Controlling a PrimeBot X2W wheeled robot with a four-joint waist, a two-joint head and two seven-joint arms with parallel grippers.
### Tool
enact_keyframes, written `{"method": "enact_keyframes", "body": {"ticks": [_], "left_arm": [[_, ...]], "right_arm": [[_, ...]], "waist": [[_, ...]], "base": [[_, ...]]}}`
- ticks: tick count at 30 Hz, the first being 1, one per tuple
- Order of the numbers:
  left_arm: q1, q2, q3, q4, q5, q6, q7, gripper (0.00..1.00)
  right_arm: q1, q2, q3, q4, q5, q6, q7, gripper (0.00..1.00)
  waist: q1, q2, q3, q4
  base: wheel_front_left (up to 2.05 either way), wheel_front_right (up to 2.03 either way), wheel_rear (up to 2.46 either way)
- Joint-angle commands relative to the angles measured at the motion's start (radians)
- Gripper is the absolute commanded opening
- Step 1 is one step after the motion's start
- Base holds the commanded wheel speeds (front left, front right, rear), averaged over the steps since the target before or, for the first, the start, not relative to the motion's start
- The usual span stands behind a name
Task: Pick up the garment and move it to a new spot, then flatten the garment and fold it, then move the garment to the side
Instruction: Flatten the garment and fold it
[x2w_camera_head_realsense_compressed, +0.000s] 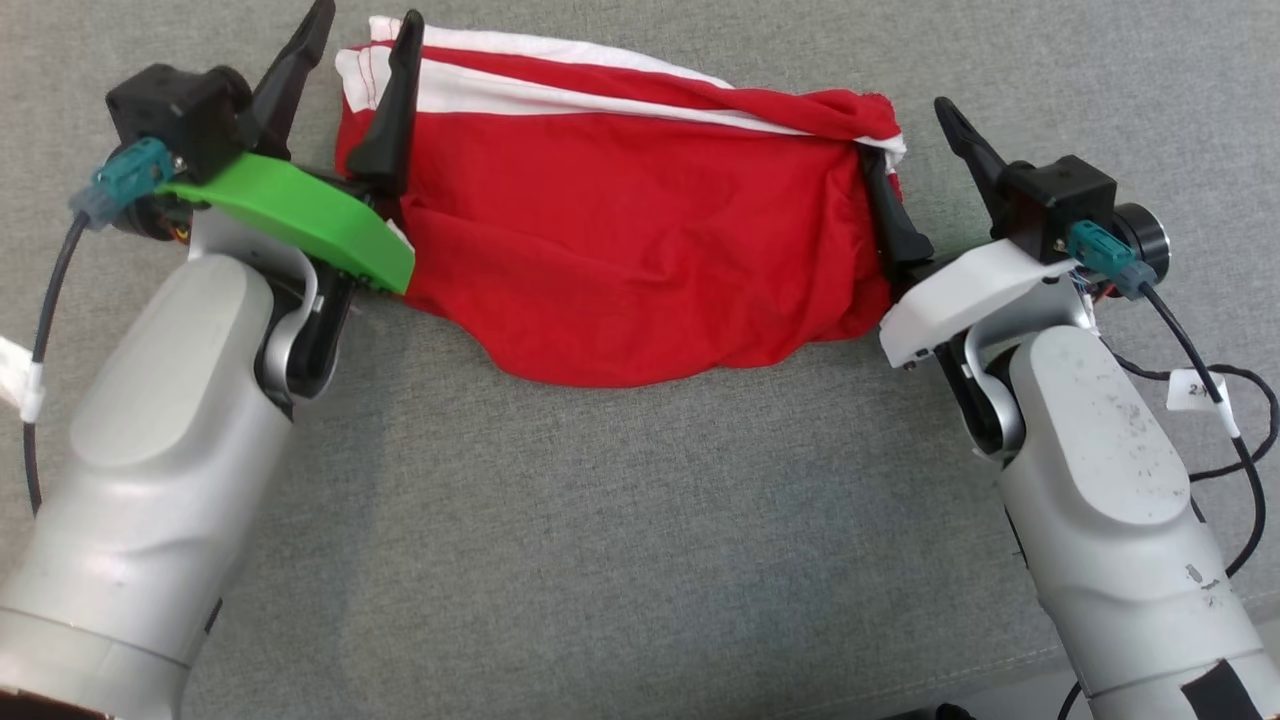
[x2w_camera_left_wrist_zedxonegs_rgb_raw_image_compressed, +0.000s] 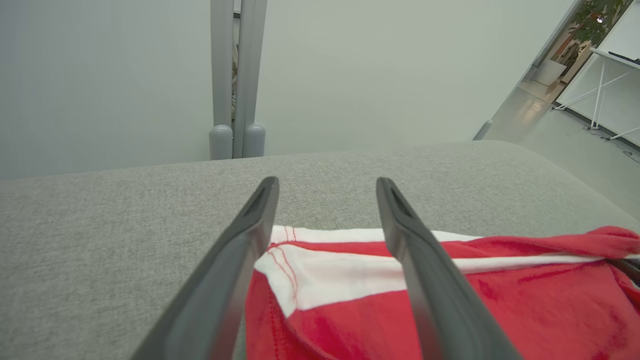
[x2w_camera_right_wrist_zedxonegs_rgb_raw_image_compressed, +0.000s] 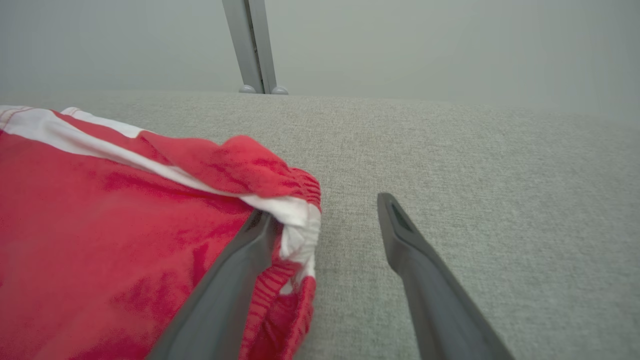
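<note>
Garment (x2w_camera_head_realsense_compressed: 620, 250) lay across the upper middle of the head view on the grey cushion (x2w_camera_head_realsense_compressed: 640, 520). It was bunched into a rough doubled band, white stripes along its top edge. Left gripper (x2w_camera_head_realsense_compressed: 367, 25) stood open, one finger over the cloth's left end, the other off it. Right gripper (x2w_camera_head_realsense_compressed: 907, 130) was open too, its inner finger against the right end, gripping nothing. Judged: fold roughly made, though lumpy; move to the side not yet done. Count: one garment, two grippers, two fingers each.

The garment (x2w_camera_head_realsense_compressed: 620, 250) is soft, matt, creased cloth. The grey upholstery (x2w_camera_head_realsense_compressed: 640, 520) under it is coarse woven fabric. The right arm's shell (x2w_camera_head_realsense_compressed: 1100, 450) is smooth, scuffed plastic.
</note>
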Motion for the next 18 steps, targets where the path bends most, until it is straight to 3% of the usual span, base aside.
{"method": "enact_keyframes", "body": {"ticks": [1,9,18], "left_arm": [[0.036,0.003,0.004,-0.011,0.001,-0.002,-0.001,1.00],[0.160,0.033,-0.040,-0.028,-0.066,-0.002,0.008,1.00],[0.227,0.042,-0.078,0.030,-0.138,0.000,0.113,1.00]], "right_arm": [[0.024,-0.004,-0.009,-0.007,-0.010,-0.001,-0.008,1.00],[0.108,-0.004,-0.058,-0.049,-0.047,-0.001,-0.014,1.00],[0.199,-0.004,-0.085,-0.119,-0.042,-0.001,0.014,1.00]], "waist": [[0.0000,0.0000,-0.023,0.006],[0.0000,0.0000,-0.106,0.028],[0.0000,0.0000,-0.158,0.026]], "base": [[0.00,0.00,0.00],[0.00,0.00,0.00],[0.00,0.00,0.00]]}}
